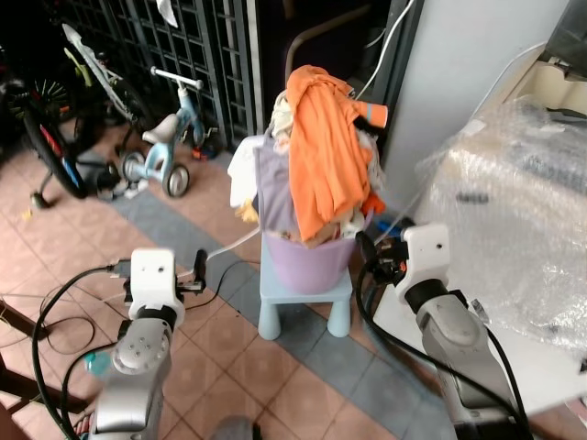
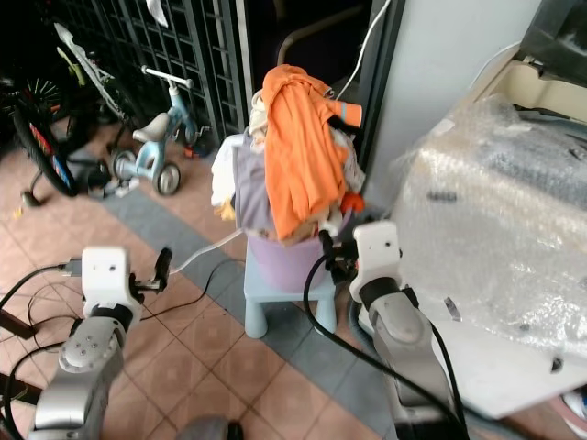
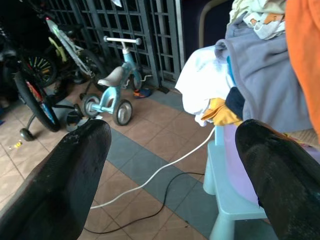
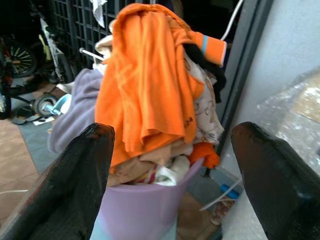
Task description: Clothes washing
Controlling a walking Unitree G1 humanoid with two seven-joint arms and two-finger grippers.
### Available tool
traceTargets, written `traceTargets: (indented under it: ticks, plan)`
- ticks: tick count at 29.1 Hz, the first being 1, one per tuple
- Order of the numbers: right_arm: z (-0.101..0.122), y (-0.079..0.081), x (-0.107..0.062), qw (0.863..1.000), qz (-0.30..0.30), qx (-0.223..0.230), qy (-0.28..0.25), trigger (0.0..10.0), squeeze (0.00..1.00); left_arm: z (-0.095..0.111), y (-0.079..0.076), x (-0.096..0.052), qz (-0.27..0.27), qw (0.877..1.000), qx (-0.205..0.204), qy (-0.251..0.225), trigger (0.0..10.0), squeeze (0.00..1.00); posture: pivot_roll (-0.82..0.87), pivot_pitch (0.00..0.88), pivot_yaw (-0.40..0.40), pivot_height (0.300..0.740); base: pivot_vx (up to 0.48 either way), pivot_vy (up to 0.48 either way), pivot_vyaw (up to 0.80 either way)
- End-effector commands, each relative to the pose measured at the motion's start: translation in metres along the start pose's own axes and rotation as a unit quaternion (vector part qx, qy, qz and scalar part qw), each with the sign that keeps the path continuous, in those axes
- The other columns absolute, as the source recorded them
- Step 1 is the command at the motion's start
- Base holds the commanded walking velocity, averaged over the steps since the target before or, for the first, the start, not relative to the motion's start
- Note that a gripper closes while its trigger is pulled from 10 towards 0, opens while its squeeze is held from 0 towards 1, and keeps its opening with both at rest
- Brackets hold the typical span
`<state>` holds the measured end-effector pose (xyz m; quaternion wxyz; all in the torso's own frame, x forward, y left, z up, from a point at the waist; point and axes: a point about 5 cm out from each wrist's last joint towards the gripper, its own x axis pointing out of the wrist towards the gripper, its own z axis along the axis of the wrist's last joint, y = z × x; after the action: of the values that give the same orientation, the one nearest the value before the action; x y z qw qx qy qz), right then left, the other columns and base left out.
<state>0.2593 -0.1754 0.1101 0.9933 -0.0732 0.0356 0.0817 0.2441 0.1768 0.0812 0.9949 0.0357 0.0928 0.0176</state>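
A lilac laundry basket [image 1: 316, 261] stands on a small light-blue stool [image 1: 307, 298], heaped high with clothes. An orange garment [image 1: 326, 151] drapes over the top of the heap, with a grey-lilac one [image 1: 273, 197] and a white one [image 1: 241, 174] on its left side. My right gripper [image 4: 172, 165] is open, just right of the basket and facing the orange garment [image 4: 145, 85]. My left gripper [image 3: 170, 175] is open, held low to the left of the stool [image 3: 232, 200], holding nothing.
A washing machine wrapped in bubble plastic [image 1: 518, 220] stands at the right. A child's tricycle [image 1: 165, 142] and bicycles [image 1: 55, 137] stand at the back left by a metal gate. A white hose [image 1: 229, 246] and black cables [image 1: 55, 321] lie on the tiled floor.
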Motion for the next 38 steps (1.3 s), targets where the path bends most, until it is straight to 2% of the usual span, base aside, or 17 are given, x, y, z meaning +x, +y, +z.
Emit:
traceTargets:
  ticks: [1, 4, 7, 9, 12, 13, 16, 21, 29, 34, 38]
  plan:
    - [-0.001, -0.010, -0.003, 1.000, -0.026, 0.014, 0.009, 10.0, 0.00, 0.008, -0.005, 0.003, -0.017, 1.000, -0.002, -0.015, 10.0, 0.00, -0.05, 0.000, 0.035, 0.740, 0.322, 0.356, 0.00]
    - [-0.008, -0.015, -0.006, 0.997, -0.069, 0.037, 0.019, 10.0, 0.00, 0.009, -0.003, 0.005, -0.012, 1.000, -0.006, -0.018, 10.0, 0.00, -0.05, 0.000, 0.024, 0.740, 0.335, 0.344, 0.00]
    - [-0.008, -0.013, -0.005, 0.996, -0.078, 0.044, 0.018, 10.0, 0.00, 0.009, -0.003, 0.006, -0.007, 1.000, -0.010, -0.017, 10.0, 0.00, -0.06, 0.000, 0.027, 0.740, 0.346, 0.332, 0.00]
    - [-0.009, -0.003, -0.006, 0.997, -0.056, 0.042, 0.019, 10.0, 0.00, 0.009, -0.008, 0.005, -0.016, 1.000, -0.015, -0.017, 10.0, 0.00, -0.06, 0.000, 0.034, 0.740, 0.352, 0.326, 0.00]
    - [-0.008, 0.000, -0.006, 0.999, -0.039, 0.030, 0.017, 10.0, 0.00, 0.009, -0.010, 0.004, -0.022, 0.999, -0.015, -0.018, 10.0, 0.00, -0.05, 0.000, 0.033, 0.740, 0.400, 0.109, 0.00]
    - [-0.006, 0.004, -0.006, 1.000, -0.015, 0.009, 0.011, 10.0, 0.00, 0.009, -0.012, 0.002, -0.032, 0.999, -0.012, -0.020, 10.0, 0.00, -0.05, 0.000, 0.027, 0.740, 0.480, 0.000, 0.00]
    - [-0.004, 0.004, -0.002, 1.000, -0.004, 0.004, 0.006, 10.0, 0.00, 0.009, -0.014, 0.002, -0.040, 0.999, -0.017, -0.020, 10.0, 0.00, -0.05, 0.000, 0.018, 0.740, 0.480, 0.000, 0.00]
    - [0.007, 0.002, 0.016, 1.000, -0.002, 0.007, -0.010, 10.0, 0.00, 0.008, -0.012, 0.003, -0.028, 0.999, -0.025, -0.016, 10.0, 0.00, -0.04, 0.000, 0.008, 0.740, 0.480, 0.000, 0.00]
    - [0.019, 0.012, 0.037, 0.999, 0.019, -0.003, -0.032, 10.0, 0.00, 0.007, -0.015, 0.003, -0.024, 0.999, -0.020, -0.012, 10.0, 0.00, -0.03, 0.000, 0.007, 0.740, 0.442, 0.000, 0.00]
    - [0.012, 0.023, 0.047, 0.999, 0.043, 0.008, -0.007, 10.0, 0.00, 0.008, -0.016, 0.005, -0.017, 1.000, -0.022, -0.013, 10.0, 0.00, -0.02, 0.000, -0.003, 0.740, 0.000, 0.000, 0.00]
    - [0.009, 0.042, 0.060, 0.996, 0.089, 0.028, 0.002, 10.0, 0.00, 0.011, -0.020, 0.007, -0.018, 0.999, -0.026, -0.017, 10.0, 0.00, -0.02, 0.000, -0.002, 0.740, 0.000, 0.000, 0.00]
